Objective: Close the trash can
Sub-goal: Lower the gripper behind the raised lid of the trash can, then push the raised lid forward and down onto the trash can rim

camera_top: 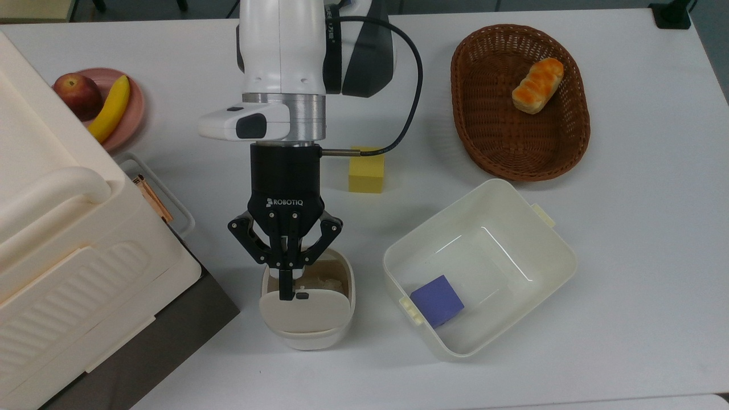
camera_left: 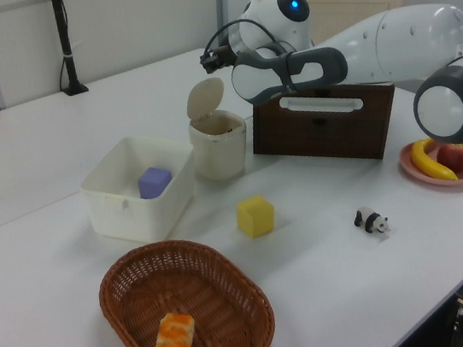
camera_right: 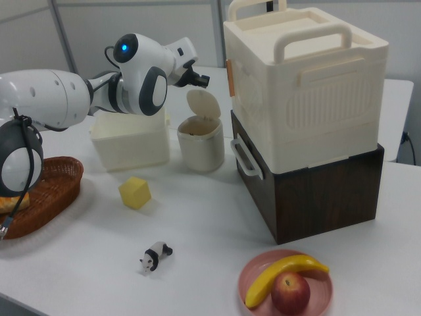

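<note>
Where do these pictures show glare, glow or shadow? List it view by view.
Top view: white glare streaks on the tub's floor; shadows on the table are soft and faint.
Left view: even light, with a blue lamp glowing on the arm.
Right view: the lamp glows here too, and the yellow block throws a faint shadow.

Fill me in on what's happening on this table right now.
A robot arm is working on the small trash can, whose lid stands up open. The arm's pincer is shut and hangs just above the can, its tip right by the upper edge of the raised lid near the small black latch. The lid is not yet pushed down. Beside the can, a white tub holds a purple block, untouched.
</note>
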You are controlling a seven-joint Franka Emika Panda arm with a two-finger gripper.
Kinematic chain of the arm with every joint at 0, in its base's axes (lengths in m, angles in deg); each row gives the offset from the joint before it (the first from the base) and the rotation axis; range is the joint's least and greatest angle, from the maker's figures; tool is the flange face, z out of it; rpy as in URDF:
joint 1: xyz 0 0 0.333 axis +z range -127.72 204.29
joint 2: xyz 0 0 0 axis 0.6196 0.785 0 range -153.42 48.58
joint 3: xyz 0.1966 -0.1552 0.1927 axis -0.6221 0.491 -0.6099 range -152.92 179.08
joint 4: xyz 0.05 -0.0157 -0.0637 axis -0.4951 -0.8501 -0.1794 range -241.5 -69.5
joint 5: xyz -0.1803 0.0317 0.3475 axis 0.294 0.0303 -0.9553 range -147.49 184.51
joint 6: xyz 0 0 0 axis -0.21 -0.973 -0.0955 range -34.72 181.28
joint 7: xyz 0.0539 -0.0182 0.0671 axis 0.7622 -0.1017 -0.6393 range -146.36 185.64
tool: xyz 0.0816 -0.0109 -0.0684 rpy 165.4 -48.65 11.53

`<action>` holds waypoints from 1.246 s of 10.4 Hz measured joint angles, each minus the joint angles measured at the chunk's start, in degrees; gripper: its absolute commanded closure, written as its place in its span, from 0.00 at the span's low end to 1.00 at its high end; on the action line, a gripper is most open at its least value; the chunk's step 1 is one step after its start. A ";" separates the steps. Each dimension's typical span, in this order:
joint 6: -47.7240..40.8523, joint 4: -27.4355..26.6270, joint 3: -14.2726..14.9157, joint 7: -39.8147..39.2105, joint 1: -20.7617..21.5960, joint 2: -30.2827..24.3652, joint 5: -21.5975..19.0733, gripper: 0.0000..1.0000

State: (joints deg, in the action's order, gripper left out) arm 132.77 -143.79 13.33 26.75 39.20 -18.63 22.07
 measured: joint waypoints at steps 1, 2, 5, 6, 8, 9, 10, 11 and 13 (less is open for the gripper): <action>0.11 0.00 0.00 0.00 0.00 0.18 0.01 1.00; 0.12 0.00 0.00 0.00 0.00 0.26 0.22 1.00; 0.12 0.00 -0.02 0.00 0.00 0.49 1.33 1.00; 0.12 -0.03 -0.02 0.00 -0.01 0.61 2.14 1.00; 0.12 -0.04 -0.21 0.00 -0.03 1.01 3.65 1.00; 0.12 -0.20 -0.38 0.00 -0.04 1.02 4.24 1.00; 0.12 -0.51 -0.55 0.00 -0.09 0.99 4.75 1.00; 0.12 -0.98 -0.70 0.00 -0.16 0.89 5.30 1.00; 0.12 -2.81 -1.52 -0.01 -0.65 -0.12 5.71 1.00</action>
State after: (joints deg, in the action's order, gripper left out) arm 132.90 -146.60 11.81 26.74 38.56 -18.75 27.79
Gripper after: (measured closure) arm 0.991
